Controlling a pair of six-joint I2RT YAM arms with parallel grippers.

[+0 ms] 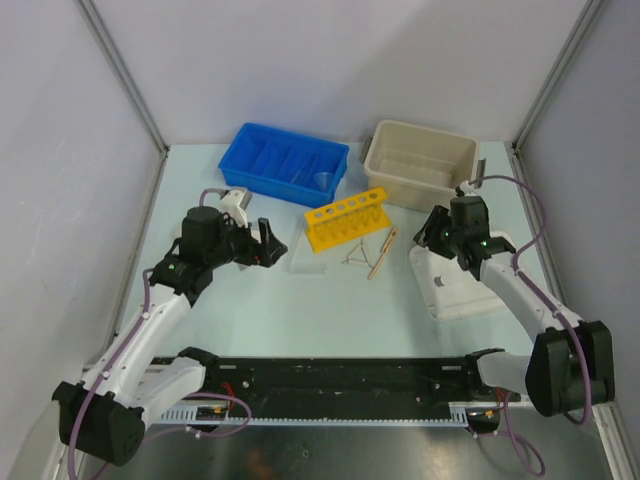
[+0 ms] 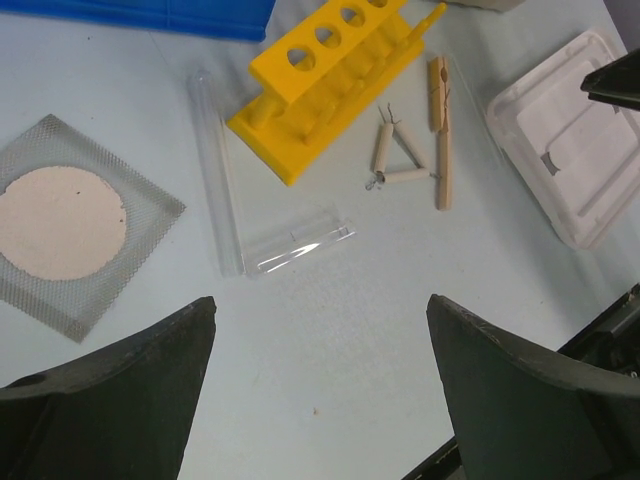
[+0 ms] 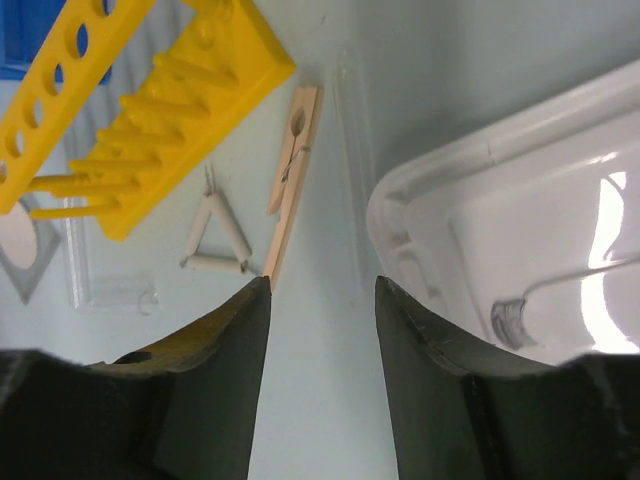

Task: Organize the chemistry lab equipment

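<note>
While the left gripper (image 2: 318, 310) hangs above the pale table (image 1: 300, 310), its jaws are spread wide, two dark fingers (image 2: 120, 390) far apart with nothing between them but bare surface. It holds nothing and touches nothing.

Landmark for everything: the yellow plastic test-tube rack (image 2: 325, 80) with its row of round holes, standing upright mid-table. Just left of the rack, two clear glass test tubes (image 2: 215, 170) lie flat, one long, one shorter across its near end. Further left of the rack sits the square grey wire gauze with a white round centre (image 2: 70, 220), flat on the table.

On the near side of the rack is the small wire triangle with pale ceramic sleeves (image 3: 215, 240), and just beside it, on the rack's right, the slim wooden clamp stick (image 3: 292, 170) lies along the table. Right of the rack, past the stick, is a white plastic lid (image 3: 520, 230).

The right gripper (image 3: 322, 285) is over the strip of table between stick and lid. Its jaws stand partly parted, a narrow gap, nothing pinched. One fingertip overlaps the stick's near end in the wrist view; whether they touch, I cannot tell.

Behind the rack to its left, a blue plastic divided bin (image 1: 285, 163) holds a clear funnel (image 1: 323, 181); behind it to the right stands a beige plastic tub (image 1: 420, 163).
</note>
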